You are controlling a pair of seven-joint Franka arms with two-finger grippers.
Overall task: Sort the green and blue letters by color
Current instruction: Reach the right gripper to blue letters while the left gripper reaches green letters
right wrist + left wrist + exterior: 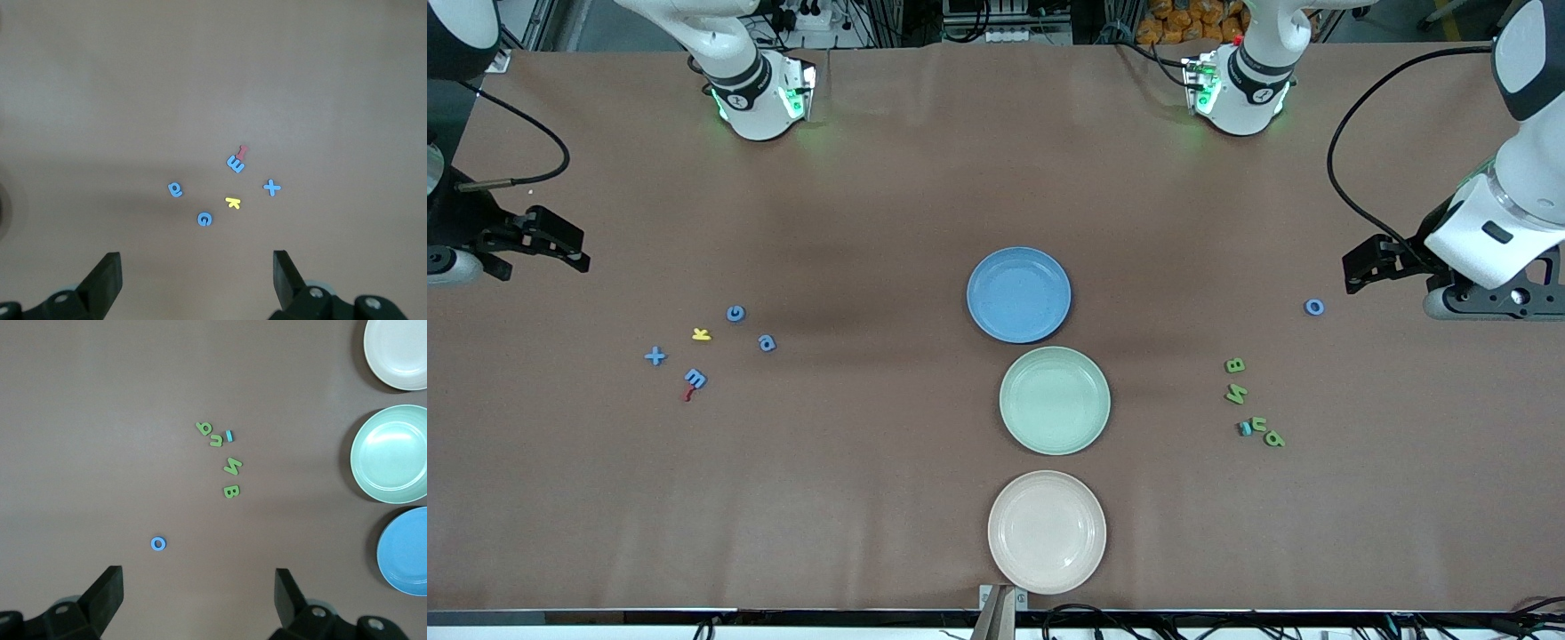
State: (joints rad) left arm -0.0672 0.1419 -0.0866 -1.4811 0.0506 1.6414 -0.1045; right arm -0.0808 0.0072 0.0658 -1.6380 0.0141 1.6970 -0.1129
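Wrist views: both claws wide, empty.

Three plates (1019,295) lie in a row at the table's (889,178) middle. One cluster of letters (767,343) lies toward the right arm's end, another cluster (1235,394) toward the left arm's end.

No printed text; foam letters themselves: green B (1234,364), blue O (1313,307).

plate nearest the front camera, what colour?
Pale beige or cream plate, seen best in the front view.
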